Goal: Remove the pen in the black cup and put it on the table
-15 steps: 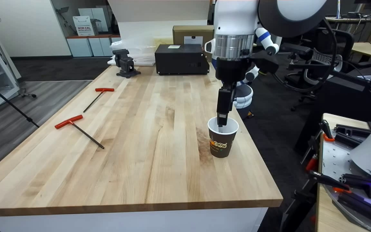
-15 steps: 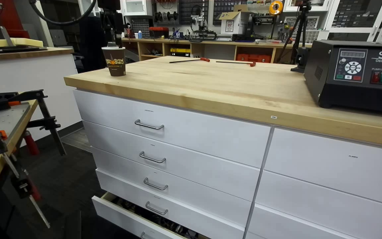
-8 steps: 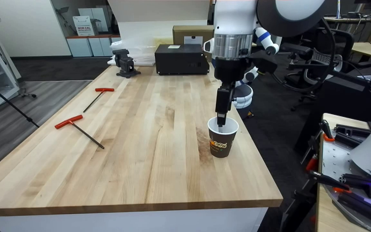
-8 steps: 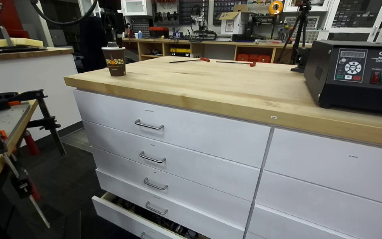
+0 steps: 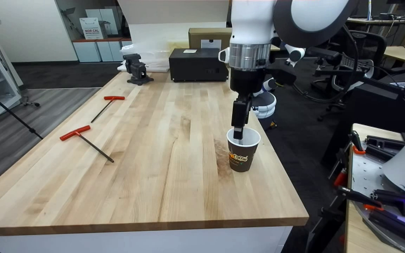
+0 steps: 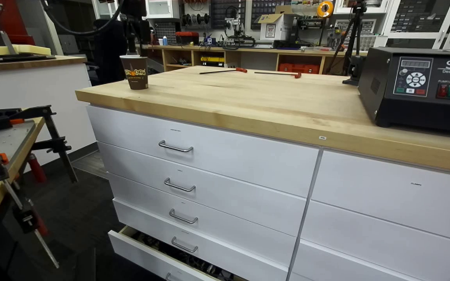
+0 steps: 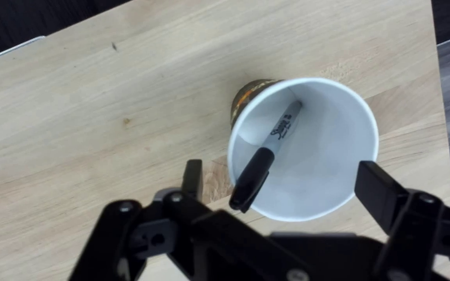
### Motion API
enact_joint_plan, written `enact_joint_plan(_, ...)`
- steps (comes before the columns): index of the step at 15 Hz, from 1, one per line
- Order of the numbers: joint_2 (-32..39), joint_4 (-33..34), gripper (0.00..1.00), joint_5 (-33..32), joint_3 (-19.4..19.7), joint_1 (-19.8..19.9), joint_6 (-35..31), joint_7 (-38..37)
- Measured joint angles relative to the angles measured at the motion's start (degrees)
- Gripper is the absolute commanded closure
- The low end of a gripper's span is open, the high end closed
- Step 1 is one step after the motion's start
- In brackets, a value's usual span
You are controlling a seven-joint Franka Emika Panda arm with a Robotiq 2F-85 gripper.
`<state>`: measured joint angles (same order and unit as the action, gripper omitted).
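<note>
Leaning in the black cup (image 7: 322,156), the pen (image 7: 265,159) between wide-spread fingers (image 7: 379,194), nearer one, nothing gripped

Tool (image 7: 283,186) spread wide; upright cup (image 7: 326,168) right at its tips. Pen (image 7: 251,177) juts past the rim between the fingers (image 7: 192,177), nearer one than the other; narrow gap there. Toward the far finger: free room over the cup's mouth, though that fingertip overlaps the rim in wrist view; touching or apart, can't tell. To one side of tool, open bench (image 5: 160,168) as far as two T-handles (image 5: 76,132); to the opposite side, bench edge near. Box (image 5: 199,65) and vise (image 5: 137,70) stand well apart from tool.
</note>
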<state>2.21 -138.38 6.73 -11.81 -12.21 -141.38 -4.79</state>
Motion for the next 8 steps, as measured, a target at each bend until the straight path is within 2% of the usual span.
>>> enact_joint_plan(3,1.50,1.18,0.47,-0.34,0.37,0.06,-0.40,0.28)
enact_joint_plan(4,1.87,1.59,0.36,-0.69,0.46,0.14,-0.40,0.28)
enact_joint_plan(5,2.17,2.00,0.16,-1.02,0.55,0.20,-0.40,0.28)
enact_joint_plan(6,2.38,2.33,0.15,-1.40,0.68,0.24,-0.40,0.28)
enact_joint_plan(7,2.61,2.71,0.29,-1.84,0.85,0.25,-0.40,0.28)
enact_joint_plan(8,2.76,3.02,0.24,-2.20,0.99,0.28,-0.40,0.28)
